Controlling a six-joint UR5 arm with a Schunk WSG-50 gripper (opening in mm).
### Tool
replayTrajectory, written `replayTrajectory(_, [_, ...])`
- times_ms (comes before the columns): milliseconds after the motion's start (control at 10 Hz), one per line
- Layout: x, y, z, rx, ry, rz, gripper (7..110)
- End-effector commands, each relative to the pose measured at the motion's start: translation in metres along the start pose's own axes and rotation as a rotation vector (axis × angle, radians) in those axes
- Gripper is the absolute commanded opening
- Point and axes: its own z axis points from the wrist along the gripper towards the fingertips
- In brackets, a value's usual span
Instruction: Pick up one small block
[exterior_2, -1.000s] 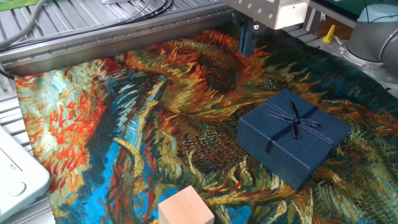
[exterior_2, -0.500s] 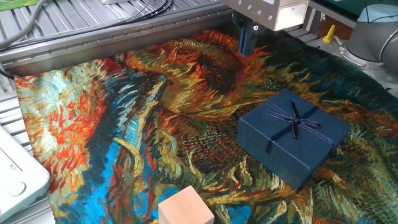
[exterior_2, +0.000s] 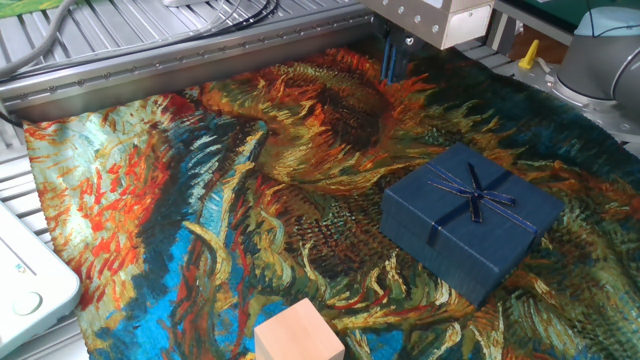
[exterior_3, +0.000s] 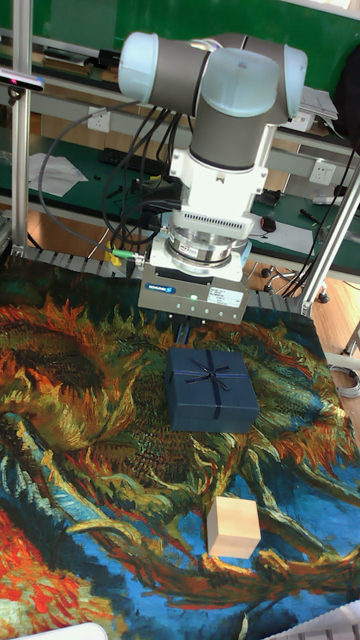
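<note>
Nothing is picked yet: my gripper (exterior_2: 392, 62) hangs beyond the blue gift box (exterior_2: 470, 218), well apart from the small block (exterior_2: 298, 335); jaws nearly closed.

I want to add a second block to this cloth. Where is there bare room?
The cloth is bare left of the gift box and behind the small block. It is tighter between box and block, and under the claw at the far edge.

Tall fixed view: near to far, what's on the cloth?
Pale peach-pink cube → dark blue ribboned gift box → claw under the grey UR5 arm, just beyond the box.
</note>
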Motion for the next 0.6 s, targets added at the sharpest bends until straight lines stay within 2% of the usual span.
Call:
replayTrajectory(0, [-0.0001, 0.0033, 0.0000, -0.013, 0.002, -0.004, 7])
replayTrajectory(100, [-0.0009, 0.0056, 0.0012, -0.021, 0.001, -0.004, 7])
replayTrajectory(300, [-0.0016, -0.0016, 0.0019, 0.005, 0.000, -0.013, 7])
replayTrajectory(500, [-0.0002, 0.0012, 0.0010, 0.001, 0.003, -0.027, 7])
